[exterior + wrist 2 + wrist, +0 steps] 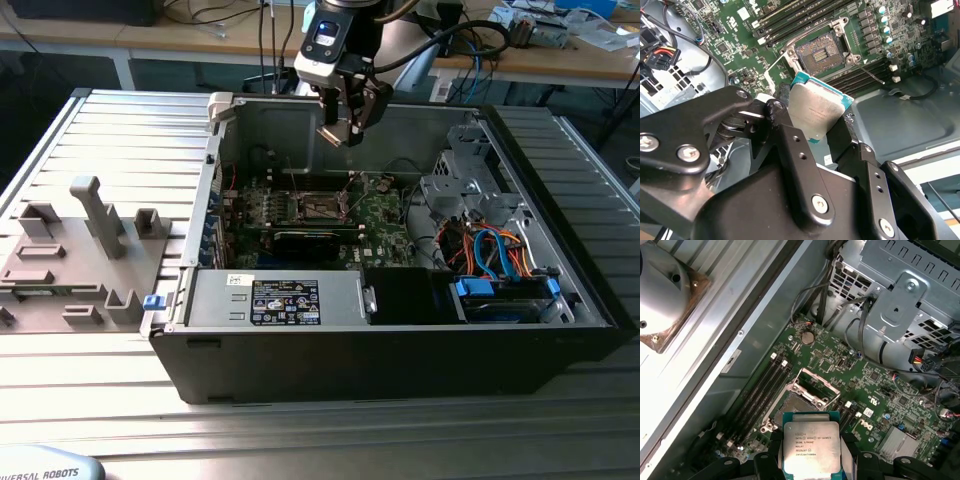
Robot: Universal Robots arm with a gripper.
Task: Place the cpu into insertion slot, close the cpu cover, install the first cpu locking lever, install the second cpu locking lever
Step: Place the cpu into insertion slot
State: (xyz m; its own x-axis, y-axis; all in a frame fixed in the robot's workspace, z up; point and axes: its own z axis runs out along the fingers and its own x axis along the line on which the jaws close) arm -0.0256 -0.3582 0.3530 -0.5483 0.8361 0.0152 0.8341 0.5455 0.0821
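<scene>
1. The hand is a black metal claw. It grips the cpu by two edges, tight between its fingers.
2. The cpu is a small flat square with a dull silver top and a blue-green rim. It hangs tilted in the air, not touching the board.
3. The insertion slot lies below the hand, well apart from it. It is a dark square dip with a shiny metal rim, and its tiny gold dots show.
4. The cpu cover, a thin grey metal frame, stands lifted up at one side of the slot.
5. A green motherboard lies around the slot, with long black memory slots beside it.
6. The board sits under the hand in an open computer case, black outside and grey metal inside.
7. The case rests on a ribbed silver tabletop. A grey tray of blocky holders lies far off on the exterior view's left of the hand.
</scene>
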